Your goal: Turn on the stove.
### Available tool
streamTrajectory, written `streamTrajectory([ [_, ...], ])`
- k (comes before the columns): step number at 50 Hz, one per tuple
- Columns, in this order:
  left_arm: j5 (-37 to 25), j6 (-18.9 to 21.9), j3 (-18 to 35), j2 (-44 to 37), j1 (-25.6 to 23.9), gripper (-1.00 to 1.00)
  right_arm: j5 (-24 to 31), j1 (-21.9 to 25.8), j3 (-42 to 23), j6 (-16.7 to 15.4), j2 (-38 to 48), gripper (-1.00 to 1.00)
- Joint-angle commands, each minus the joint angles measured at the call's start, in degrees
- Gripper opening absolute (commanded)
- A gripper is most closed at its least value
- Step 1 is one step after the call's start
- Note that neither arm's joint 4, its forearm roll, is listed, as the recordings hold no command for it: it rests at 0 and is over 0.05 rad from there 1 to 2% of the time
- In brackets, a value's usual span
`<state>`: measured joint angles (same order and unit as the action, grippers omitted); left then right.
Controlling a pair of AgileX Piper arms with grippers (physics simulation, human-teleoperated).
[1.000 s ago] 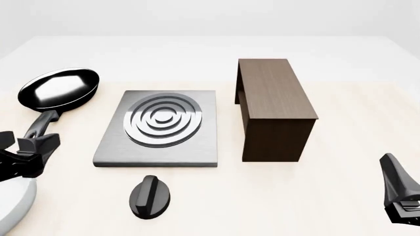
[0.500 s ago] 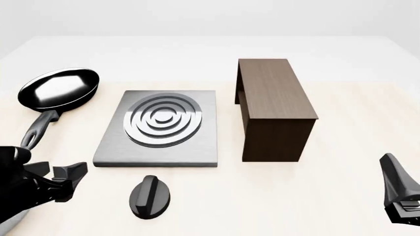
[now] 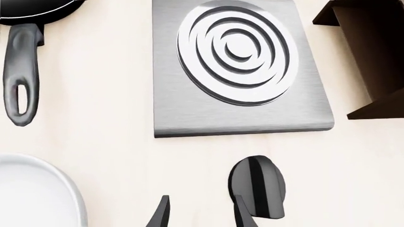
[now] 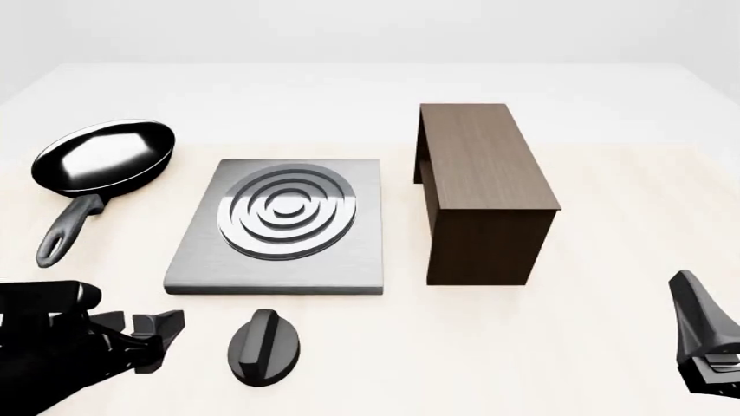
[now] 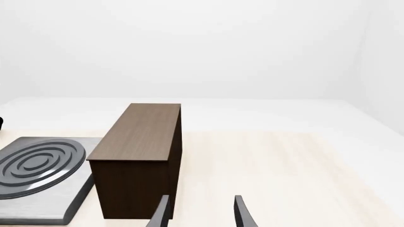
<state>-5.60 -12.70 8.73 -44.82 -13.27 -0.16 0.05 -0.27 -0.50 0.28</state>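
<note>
Left tool (image 4: 148, 340) is down low over the table (image 4: 347, 364), its two dark fingers parted with bare table showing between them and nothing gripped. In the left wrist view the finger tips (image 3: 160, 215) frame an open gap, and the knob (image 3: 258, 187) sits just beside one finger, not between the pair. From the front, that black oval knob (image 4: 265, 346) with its raised ridge lies flat on the table just to the right of the left tool, close but apart from it.

Just beyond the knob, toward the far side, is the stove (image 4: 277, 227): a flat square grey slab with concentric silver burner rings, a strip of table between its near edge and the knob. In the left wrist view the stove (image 3: 237, 71) fills the middle of the picture.

To the stove's left lies the black frying pan (image 4: 102, 158), handle pointing toward the near side. To the stove's right stands the dark brown cabinet (image 4: 483, 192), just beside the slab without touching it.

Right tool (image 4: 705, 347) hangs at the near right corner, well apart from everything. In its own wrist view the fingers (image 5: 160, 213) stand parted, holding nothing, with the cabinet (image 5: 140, 161) ahead. A white rounded object (image 3: 35, 196) shows at the edge of the left wrist view; what it is I cannot tell.
</note>
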Motion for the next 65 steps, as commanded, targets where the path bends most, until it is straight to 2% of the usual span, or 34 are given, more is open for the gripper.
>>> streamTrajectory([
  [1, 4.7, -1.4, -1.7, -3.8, -1.4, 1.00, 0.0, 0.0, 0.0, 0.0, 0.0, 1.00],
  [10, 10.7, -1.9, -3.5, -9.0, -2.9, 1.00, 0.0, 0.0, 0.0, 0.0, 0.0, 1.00],
  [16, 12.6, -3.1, -4.2, -10.4, -4.2, 1.00, 0.0, 0.0, 0.0, 0.0, 0.0, 1.00],
  [39, 17.6, -2.5, -4.9, -14.6, -4.4, 1.00, 0.0, 0.0, 0.0, 0.0, 0.0, 1.00],
  [45, 23.0, -2.5, -5.8, -19.8, -4.3, 1.00, 0.0, 0.0, 0.0, 0.0, 0.0, 1.00],
  [65, 29.7, -4.2, -6.9, -26.3, -6.4, 1.00, 0.0, 0.0, 0.0, 0.0, 0.0, 1.00],
])
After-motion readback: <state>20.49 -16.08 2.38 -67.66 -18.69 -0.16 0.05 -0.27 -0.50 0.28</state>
